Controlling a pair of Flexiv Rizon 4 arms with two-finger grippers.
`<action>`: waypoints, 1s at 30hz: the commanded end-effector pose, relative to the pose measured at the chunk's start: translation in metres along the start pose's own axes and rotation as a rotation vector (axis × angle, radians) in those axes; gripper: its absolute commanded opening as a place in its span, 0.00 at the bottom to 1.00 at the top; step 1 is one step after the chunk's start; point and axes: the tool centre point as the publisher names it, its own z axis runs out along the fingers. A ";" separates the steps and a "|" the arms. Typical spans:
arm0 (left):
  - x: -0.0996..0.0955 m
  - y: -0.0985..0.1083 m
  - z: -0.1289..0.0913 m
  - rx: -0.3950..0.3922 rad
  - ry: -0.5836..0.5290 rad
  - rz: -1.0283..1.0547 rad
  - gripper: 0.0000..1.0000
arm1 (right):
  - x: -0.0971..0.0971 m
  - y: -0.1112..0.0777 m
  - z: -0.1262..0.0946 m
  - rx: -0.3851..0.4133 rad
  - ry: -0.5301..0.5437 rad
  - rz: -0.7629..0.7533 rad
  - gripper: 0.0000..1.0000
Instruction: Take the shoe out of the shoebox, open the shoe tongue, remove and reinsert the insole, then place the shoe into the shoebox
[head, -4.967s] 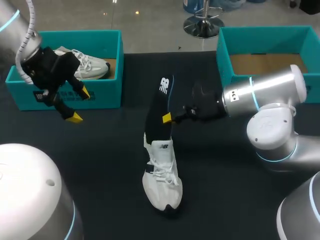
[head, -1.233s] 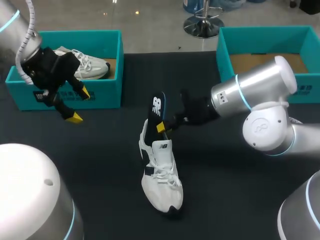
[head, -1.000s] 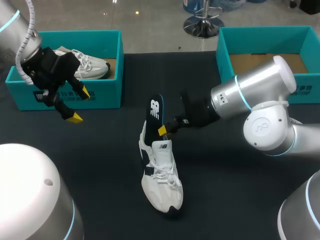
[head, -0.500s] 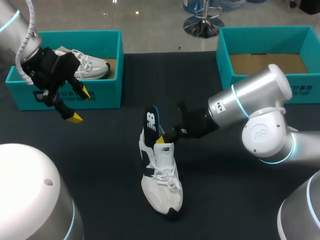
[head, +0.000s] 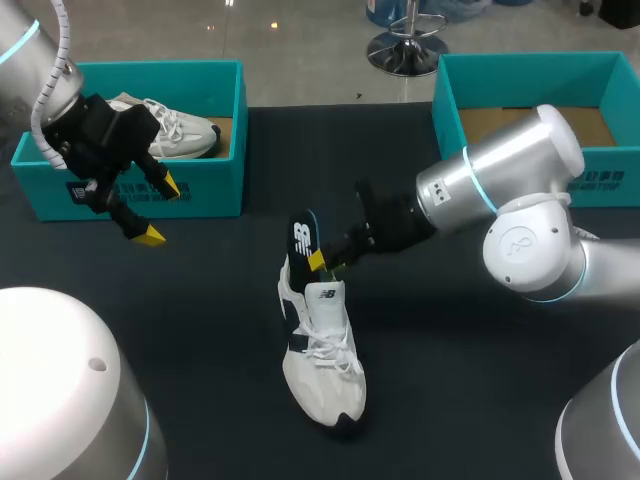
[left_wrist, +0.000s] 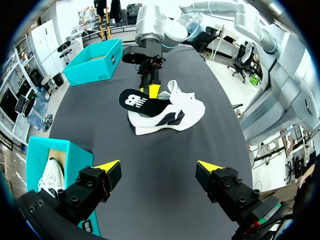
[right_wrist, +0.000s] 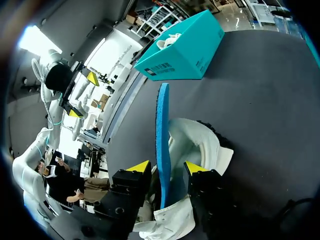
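Observation:
A white shoe (head: 322, 352) lies on the black table (head: 200, 320), toe toward me. A black insole (head: 302, 241) with a blue underside stands upright in its heel opening, partly inside. My right gripper (head: 320, 263) is at the heel; in the right wrist view the insole (right_wrist: 162, 135) stands edge-on between the yellow fingertips (right_wrist: 139, 166) with a gap on each side, so my right gripper (right_wrist: 167, 167) is open. My left gripper (head: 150, 210) hangs open and empty in front of the left box. From the left wrist view the shoe (left_wrist: 172, 112) lies well ahead of my left gripper (left_wrist: 159, 166).
A teal shoebox (head: 140, 190) at the back left holds a second white shoe (head: 175, 130). Another teal shoebox (head: 530, 75) at the back right shows a bare cardboard bottom. My right arm (head: 510, 190) spans the table's right half.
My right gripper pushed the insole lower into the shoe, then its fingers parted off it. The left arm has not moved.

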 end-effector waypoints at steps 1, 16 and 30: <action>0.000 0.000 0.000 -0.002 0.001 0.000 1.00 | -0.001 0.011 0.005 0.035 -0.008 -0.005 0.08; 0.000 0.000 0.000 -0.002 0.001 0.000 1.00 | 0.006 -0.033 0.019 0.061 0.025 0.082 0.00; 0.000 0.000 0.000 -0.002 0.001 0.000 1.00 | -0.001 -0.002 0.005 0.045 -0.005 0.044 0.89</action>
